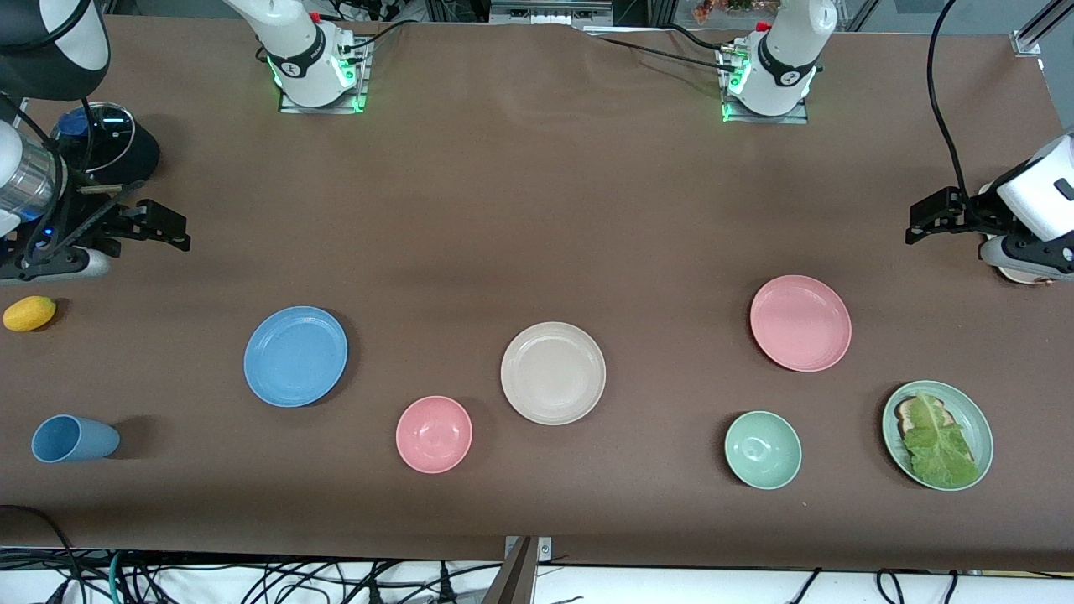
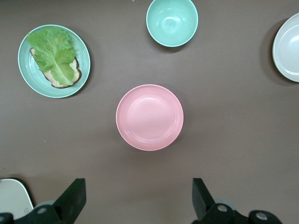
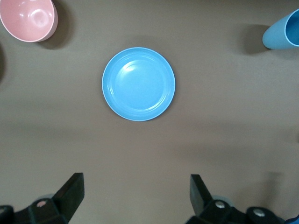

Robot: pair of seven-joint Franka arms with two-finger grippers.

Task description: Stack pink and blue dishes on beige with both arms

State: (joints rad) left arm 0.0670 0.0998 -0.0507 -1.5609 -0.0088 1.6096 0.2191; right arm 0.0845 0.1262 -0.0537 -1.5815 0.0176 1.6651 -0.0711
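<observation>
Lowest in the front view: pale green bowl (image 1: 763, 450), pink bowl (image 1: 434, 434) and tipped blue cup (image 1: 74, 439), all empty; green plate (image 1: 937, 434) at lower right holds toast under lettuce. Nothing stacked yet: beige plate (image 1: 553, 372) sits bare at centre, blue plate (image 1: 295, 356) centre-left, pink plate (image 1: 800, 323) centre-right, all well apart. Left gripper (image 1: 923, 220) at the right edge and right gripper (image 1: 159, 226) at the left edge both hang spread wide, holding nothing; next, probably, each descends on its nearest plate's rim.
</observation>
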